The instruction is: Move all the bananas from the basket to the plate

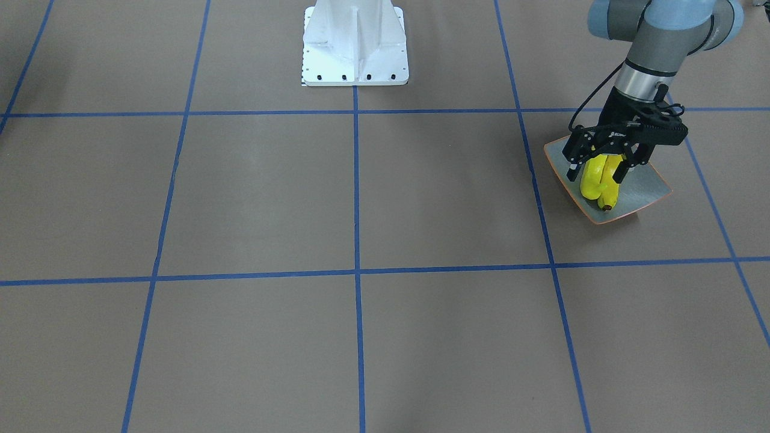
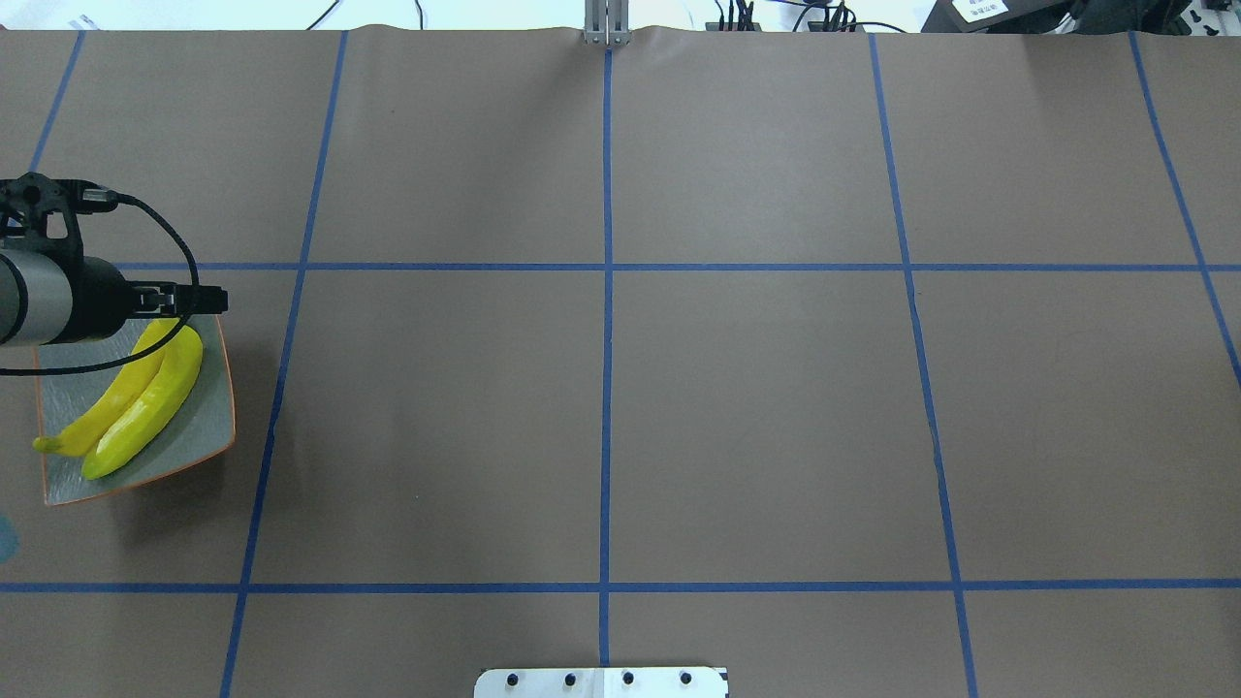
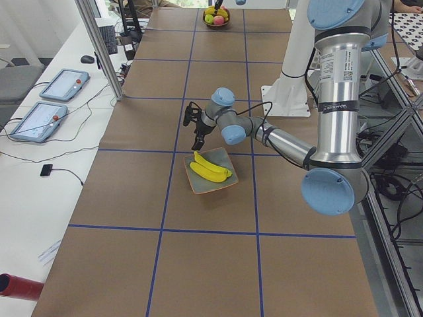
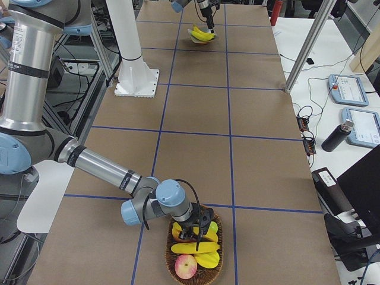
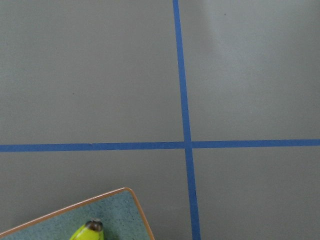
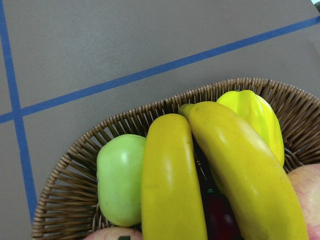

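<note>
Two yellow bananas [image 1: 601,183] lie side by side on the grey-blue plate [image 1: 652,186] with its orange rim, also seen in the overhead view [image 2: 145,402]. My left gripper [image 1: 595,174] hangs just over their far ends, its fingers spread wide on either side, open. The left wrist view shows only a plate corner [image 5: 115,210] and one banana tip [image 5: 90,229]. Two more bananas [image 6: 170,175] lie in the wicker basket [image 6: 75,165]. My right gripper [image 4: 199,228] sits low over that basket; I cannot tell whether it is open or shut.
The basket also holds a green apple [image 6: 120,175], a yellow star fruit and a red-yellow apple [image 4: 186,266]. The robot's white base [image 1: 355,48] stands at the table's edge. Blue tape lines cross the brown table.
</note>
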